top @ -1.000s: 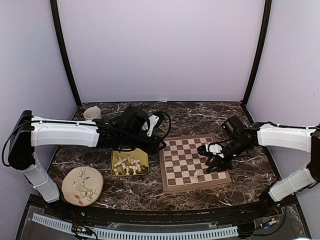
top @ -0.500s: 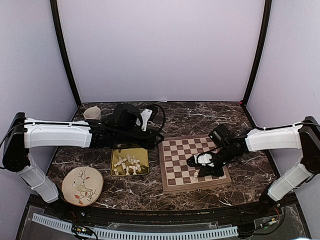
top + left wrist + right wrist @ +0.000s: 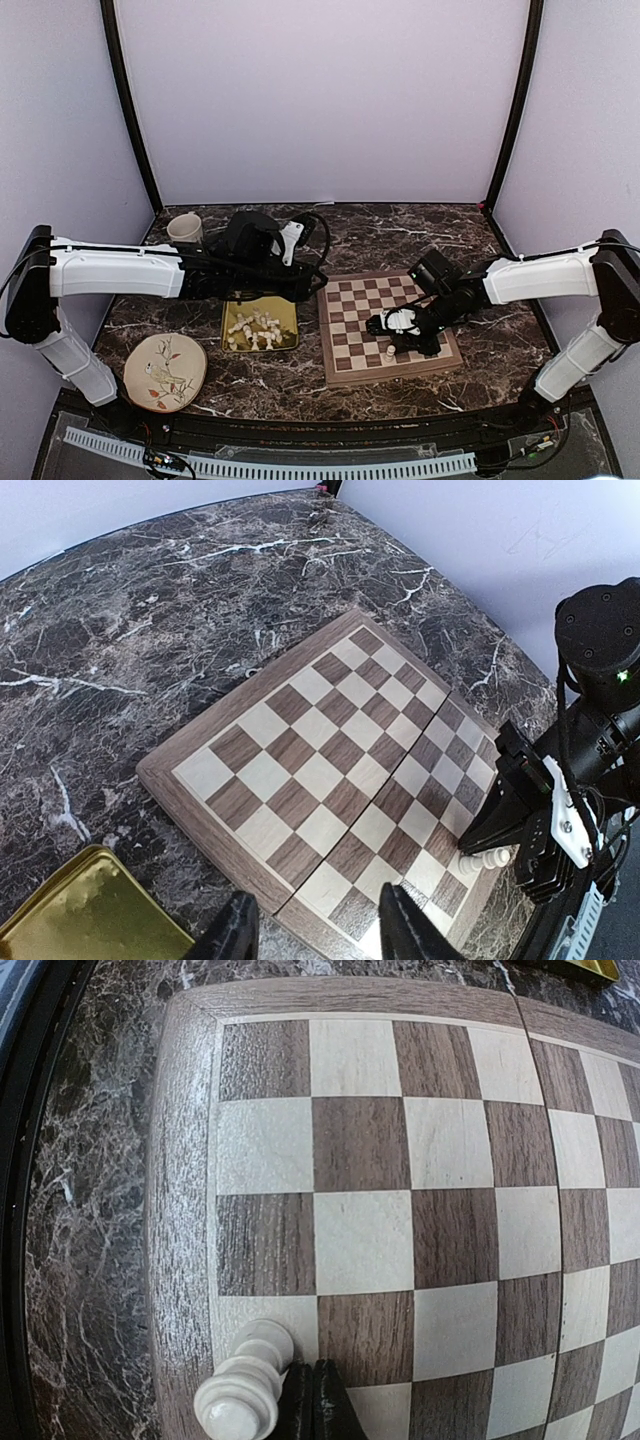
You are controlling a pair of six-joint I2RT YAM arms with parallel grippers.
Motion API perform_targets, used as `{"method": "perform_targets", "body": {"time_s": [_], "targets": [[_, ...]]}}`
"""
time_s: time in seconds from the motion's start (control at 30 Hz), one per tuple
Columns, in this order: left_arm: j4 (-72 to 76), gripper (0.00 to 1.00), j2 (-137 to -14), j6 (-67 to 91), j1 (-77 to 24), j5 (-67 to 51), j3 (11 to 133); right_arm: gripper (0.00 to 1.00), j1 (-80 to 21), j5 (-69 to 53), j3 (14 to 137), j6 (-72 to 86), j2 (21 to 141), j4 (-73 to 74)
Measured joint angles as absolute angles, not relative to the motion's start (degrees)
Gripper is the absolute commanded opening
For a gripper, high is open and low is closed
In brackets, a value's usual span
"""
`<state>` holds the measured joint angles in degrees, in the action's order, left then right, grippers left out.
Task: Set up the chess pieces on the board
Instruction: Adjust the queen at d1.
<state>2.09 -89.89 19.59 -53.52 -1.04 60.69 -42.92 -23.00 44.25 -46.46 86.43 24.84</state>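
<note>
1. right wrist view: one white piece [image 3: 245, 1392] stands on a light square at the edge of the board [image 3: 360, 1140], just beside the right claw [image 3: 314, 1400] and perhaps touching its outer side.
2. the right claw's fingers look pressed together with nothing between them; the piece is next to them, not gripped.
3. the left claw [image 3: 325, 935] hangs over the board's corner near the tray [image 3: 90, 910], fingers well apart and empty.
4. the other pieces [image 3: 255, 327] lie heaped in the tray, touching one another.
5. judgement: each piece looks light, stiff, smooth and narrow-based, so a sideways nudge could topple it.
6. the best hold is likely astride the slim stem under the head, from above, closing gently; in the heap, an outlying one is easiest.
</note>
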Motion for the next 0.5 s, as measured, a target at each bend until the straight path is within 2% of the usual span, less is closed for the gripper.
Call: {"method": "perform_targets", "body": {"time_s": [0.27, 0.4, 0.47, 0.5], "targets": [[2.07, 0.43, -90.08, 20.01, -53.52, -1.15, 60.69, 0.0, -43.07, -22.85, 44.51, -45.47, 87.02, 24.27], [1.06, 0.47, -90.11, 20.23, -53.52, -0.51, 60.71, 0.0, -42.52, -21.39, 44.56, -43.79, 86.89, 23.46], [-0.95, 0.57, -90.04, 20.21, -53.52, 0.3, 60.71, 0.01, -40.88, -20.38, 44.53, -42.76, 86.28, 23.59], [-2.11, 0.72, -89.95, 20.16, -53.52, 0.8, 60.73, 0.02, -39.2, -19.81, 44.47, -42.41, 85.58, 23.94]]}}
